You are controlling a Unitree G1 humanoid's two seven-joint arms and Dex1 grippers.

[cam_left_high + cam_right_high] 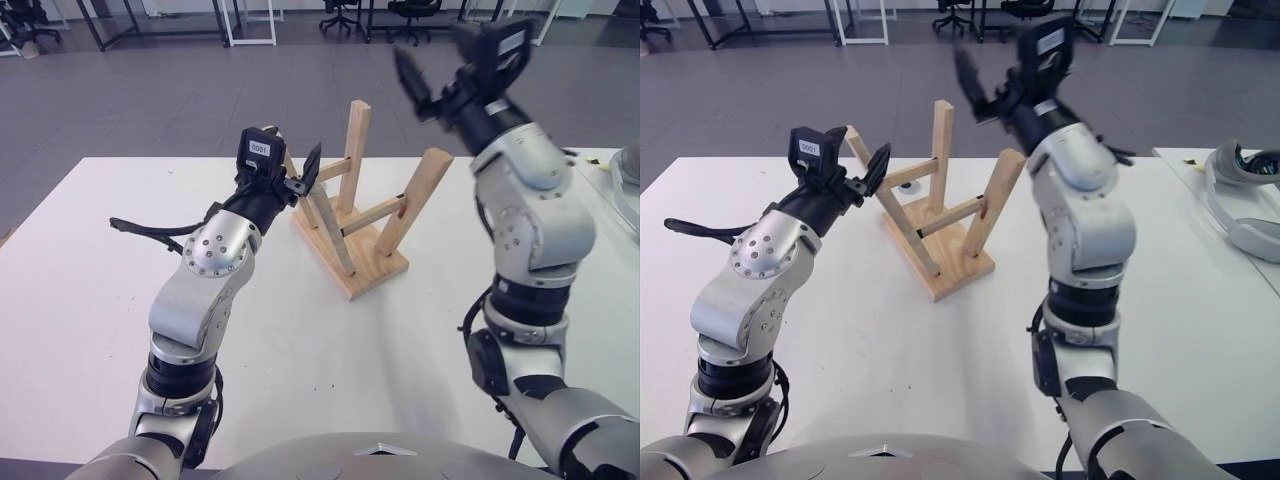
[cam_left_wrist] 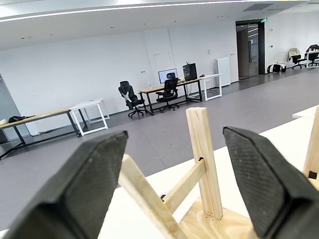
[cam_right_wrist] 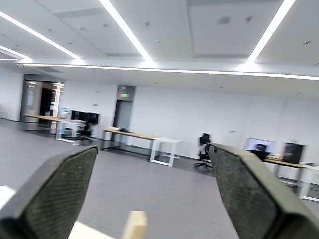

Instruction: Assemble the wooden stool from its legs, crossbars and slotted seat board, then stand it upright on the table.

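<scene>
Stool (image 1: 355, 215): upside down on the table (image 1: 80, 300), seat board (image 1: 368, 265) flat on the top, four legs pointing up and splayed, crossbars (image 1: 372, 214) fitted between them.
Stool's place: mid-width, toward the far edge; near corner of the board aimed at the robot.
Left gripper (image 1: 297, 160): fingers (image 2: 84, 189) spread wide, holding nothing; level with the upper part of the stool's left leg (image 2: 149, 199), which slants up between the pads, close to one of them; cannot tell if touching.
Right gripper (image 1: 432, 60): fingers (image 3: 55, 194) apart, nothing held; raised well above the stool, over the table, tilted upward; tip of one leg (image 3: 133, 226) seen low between the pads.
Right leg (image 1: 415, 200): leaning outward, close in front of the right forearm.
Open room, left: wide bare tabletop from the stool to the left edge.
Open room, near: bare tabletop between the board and the robot.
Open room, far: only a narrow strip between the stool and the far edge, then grey floor.
Right side: table edge, a gap, then another table with a headset (image 1: 1240, 195).
</scene>
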